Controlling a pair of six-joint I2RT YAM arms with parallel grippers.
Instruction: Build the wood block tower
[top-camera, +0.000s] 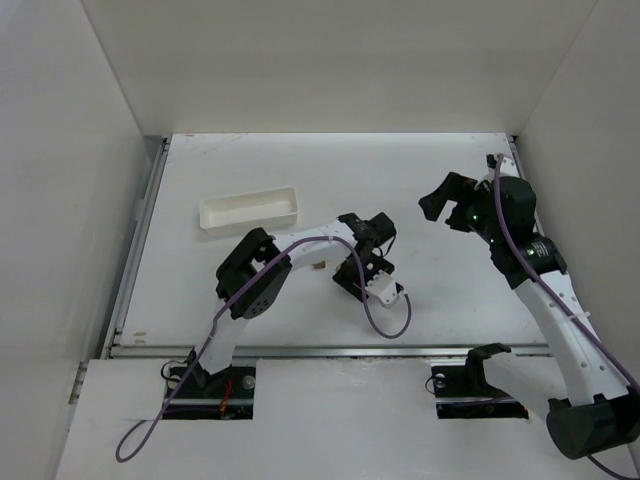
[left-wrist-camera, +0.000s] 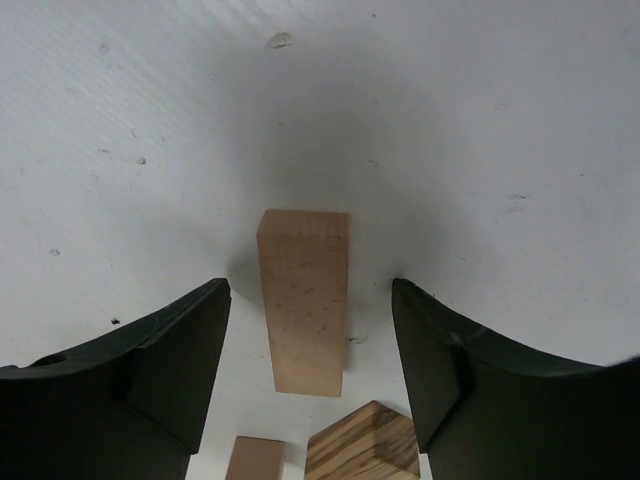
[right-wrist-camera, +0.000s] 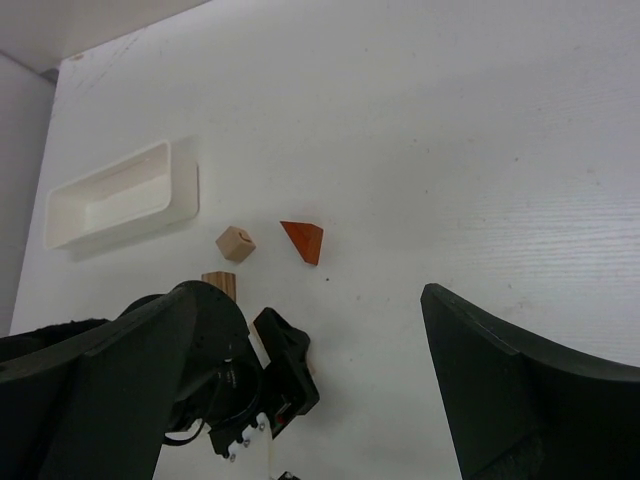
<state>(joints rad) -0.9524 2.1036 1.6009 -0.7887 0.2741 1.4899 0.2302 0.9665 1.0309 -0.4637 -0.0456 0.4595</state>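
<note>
In the left wrist view a light tan rectangular block (left-wrist-camera: 304, 300) lies flat on the white table between my left gripper's (left-wrist-camera: 310, 286) open fingers, untouched on both sides. A striped wood block (left-wrist-camera: 362, 444) and another tan block (left-wrist-camera: 254, 461) lie just below it in that view. In the right wrist view an orange-red wedge (right-wrist-camera: 303, 241), a tan cube (right-wrist-camera: 235, 243) and the striped block (right-wrist-camera: 220, 282) lie beyond the left gripper (right-wrist-camera: 285, 375). My right gripper (right-wrist-camera: 308, 300) is open and empty, high above the table at the right (top-camera: 447, 205). The left gripper (top-camera: 366, 270) is low at mid-table.
A long white tray (top-camera: 250, 210) lies at the back left, also in the right wrist view (right-wrist-camera: 120, 195). White walls enclose the table on three sides. A purple cable loops from the left arm (top-camera: 385, 325).
</note>
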